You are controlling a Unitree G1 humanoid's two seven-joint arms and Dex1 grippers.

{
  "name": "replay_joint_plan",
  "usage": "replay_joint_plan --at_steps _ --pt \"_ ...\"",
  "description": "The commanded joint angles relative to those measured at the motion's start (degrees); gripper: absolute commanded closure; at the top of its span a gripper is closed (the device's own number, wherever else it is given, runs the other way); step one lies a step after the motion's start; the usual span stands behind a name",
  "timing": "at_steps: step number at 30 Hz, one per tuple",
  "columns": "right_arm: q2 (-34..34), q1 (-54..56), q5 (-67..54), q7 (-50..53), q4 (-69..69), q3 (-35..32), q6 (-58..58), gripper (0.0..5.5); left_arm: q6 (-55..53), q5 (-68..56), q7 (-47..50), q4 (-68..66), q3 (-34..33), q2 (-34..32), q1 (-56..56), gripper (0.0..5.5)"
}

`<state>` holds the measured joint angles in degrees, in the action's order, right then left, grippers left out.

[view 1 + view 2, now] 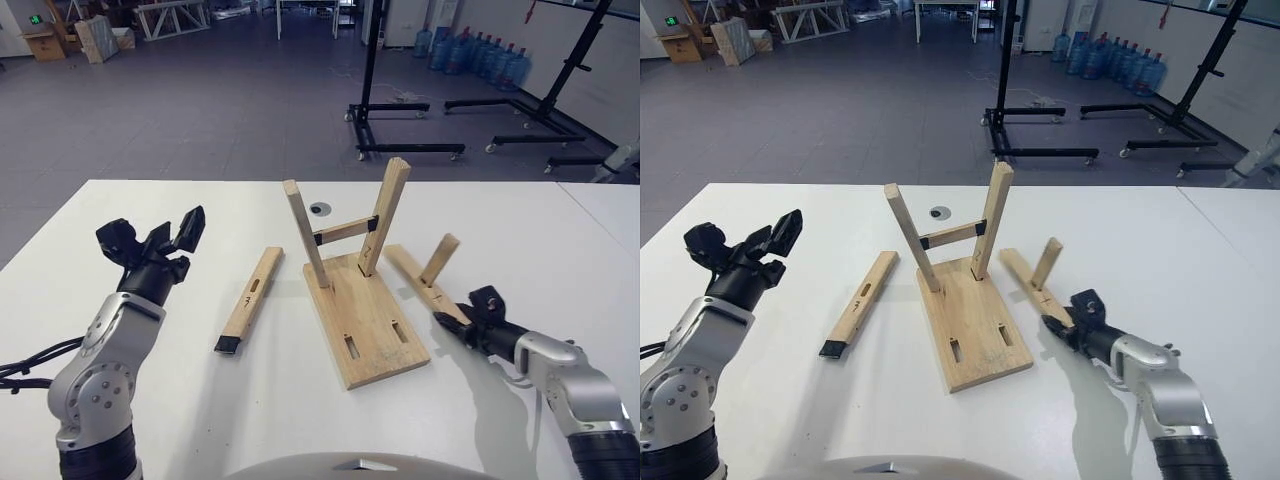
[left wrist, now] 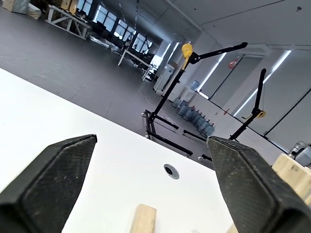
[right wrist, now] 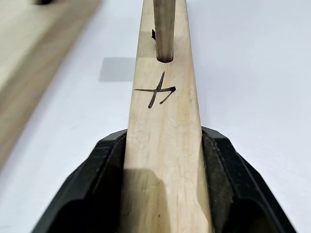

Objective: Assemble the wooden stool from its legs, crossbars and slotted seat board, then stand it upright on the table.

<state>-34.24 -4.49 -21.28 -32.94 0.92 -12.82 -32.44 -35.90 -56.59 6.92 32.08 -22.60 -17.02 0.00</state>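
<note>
Right claw (image 1: 447, 323): closed on the near end of a leg (image 1: 418, 283), one finger on each long side. This leg lies flat on the white surface (image 1: 250, 405), just to the right of the seat board (image 1: 372, 322). The right wrist view shows a pen mark on its top face. A short crossbar (image 1: 440, 258) stands tilted in the leg's slot.

Left claw (image 1: 158, 236): fingers spread wide, gripping nothing. It is raised above the surface on the left side, well apart from the wood.

Seat board: flat at the centre of the surface, two open slots near its front edge.

Loose leg (image 1: 250, 298): flat on the surface, left of the seat board, not touching it. Its near end is black and a slot shows in the upper face.

Far end of seat board: two legs stand in it, the left leg (image 1: 305, 235) and right leg (image 1: 385, 215) leaning apart at their tops. A second crossbar (image 1: 345, 233) joins them partway up.

Behind them is a small round grommet (image 1: 320, 209) in the surface. On the floor beyond are black wheeled stands (image 1: 400, 110) and water bottles (image 1: 480, 50).
</note>
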Motion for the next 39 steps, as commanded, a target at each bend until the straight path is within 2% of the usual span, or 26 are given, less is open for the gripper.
replay_joint_plan --at_steps 1,4,6,9,13,19,28,32,39 --pt "-1.98 8.61 -9.86 -1.38 5.73 -13.19 -1.97 3.45 -2.6 -7.98 -5.29 -1.32 -4.12 -5.26 -1.28 1.34" --pt "-4.76 15.8 -23.82 -4.29 4.02 -22.44 -9.86 3.45 -5.27 -19.39 -11.55 -2.21 -7.09 -10.05 -2.19 1.34" --pt "-6.27 19.57 -33.04 -6.25 -0.08 -24.41 -16.05 3.45 -7.1 -26.55 -14.53 -2.05 -6.96 -12.84 -3.41 1.34" --pt "-7.56 22.93 -45.5 -8.85 -8.39 -21.54 -25.0 3.45 -9.46 -33.01 -17.27 -2.15 -3.26 -15.56 -6.95 1.34" --pt "-4.76 24.38 -58.25 -7.99 -17.06 -13.6 -32.0 3.45 -11.01 -36.72 -17.77 -3.31 4.88 -14.75 -12.57 1.34" --pt "-0.21 22.19 -62.77 -4.58 -20.13 -4.78 -32.88 3.45 -9.49 -44.1 -14.17 -6.33 11.55 -10.47 -16.54 1.34" --pt "3.12 18.22 -61.3 -3.82 -21.94 2.16 -30.6 3.45 -5.55 -54.36 -7.26 -8.41 14.83 -6.77 -21.03 1.34" --pt "4.25 17.64 -62.14 -3.23 -22.55 3.47 -29.34 3.45 -5.55 -53.04 -6.77 -9.42 15.96 -6.48 -21.08 1.34" --pt "3.92 18.2 -62.68 -1.84 -20.64 2.04 -27.22 3.45 -7.37 -49.97 -8.92 -9.7 15.13 -9.29 -18.68 1.34"
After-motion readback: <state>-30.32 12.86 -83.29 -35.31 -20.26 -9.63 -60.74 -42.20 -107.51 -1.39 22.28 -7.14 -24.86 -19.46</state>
